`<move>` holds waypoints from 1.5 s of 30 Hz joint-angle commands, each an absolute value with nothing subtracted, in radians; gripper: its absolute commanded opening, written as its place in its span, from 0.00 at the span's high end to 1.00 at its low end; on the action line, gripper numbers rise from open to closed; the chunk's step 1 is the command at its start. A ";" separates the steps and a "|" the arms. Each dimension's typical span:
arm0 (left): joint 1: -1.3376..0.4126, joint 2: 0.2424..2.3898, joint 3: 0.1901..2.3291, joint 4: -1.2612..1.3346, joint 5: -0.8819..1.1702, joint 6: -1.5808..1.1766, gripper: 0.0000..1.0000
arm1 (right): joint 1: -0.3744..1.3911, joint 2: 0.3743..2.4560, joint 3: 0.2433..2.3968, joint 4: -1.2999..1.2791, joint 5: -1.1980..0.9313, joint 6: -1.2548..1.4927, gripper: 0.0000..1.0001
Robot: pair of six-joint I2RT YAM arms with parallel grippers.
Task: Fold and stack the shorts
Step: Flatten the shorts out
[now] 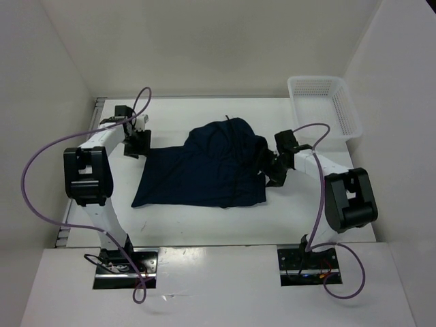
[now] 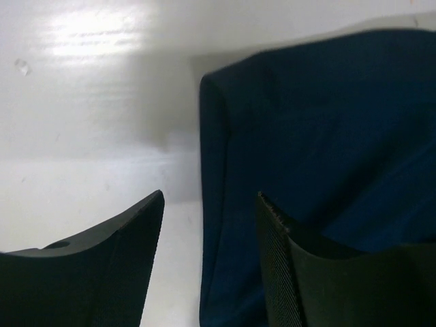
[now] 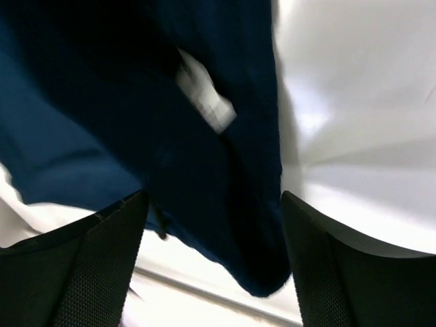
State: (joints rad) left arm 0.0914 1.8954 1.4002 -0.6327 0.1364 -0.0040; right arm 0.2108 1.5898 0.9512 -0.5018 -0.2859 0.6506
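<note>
Navy shorts [image 1: 204,170] lie in the middle of the table [image 1: 204,228], bunched on their 3 o'clock side. Both grippers are released, jaws apart: the left gripper [image 1: 138,148] at 10 o'clock straddles only the cloth's edge, and the right gripper [image 1: 270,175] at 3 o'clock has loose folds between its jaws. I think the left may bite too thin and slip, while the right may catch extra layers, which would give a crooked fold.

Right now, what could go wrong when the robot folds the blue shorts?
1. The left gripper is open, and only the edge of the shorts lies between its fingers. It might close on too little cloth and lose it.
2. The right gripper is open too, around a loose fold that could slip out.
3. The shorts are bunched up at their far right side, so the fold may come out lumpy.
</note>
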 commanded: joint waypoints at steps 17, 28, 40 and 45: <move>0.026 2.098 1.437 -0.396 0.166 0.000 0.40 | 0.325 1.454 0.718 -0.542 -0.268 0.819 0.12; 0.026 2.108 1.418 -0.454 0.209 0.000 1.00 | 0.325 1.418 0.657 -0.525 -0.242 0.864 0.94; 0.100 1.850 1.215 -0.650 0.041 0.000 0.77 | 0.325 1.033 0.649 -0.818 -0.275 0.971 0.59; 0.067 1.829 1.281 -0.661 0.074 0.000 0.43 | 0.325 1.101 0.811 -0.870 -0.253 0.896 0.47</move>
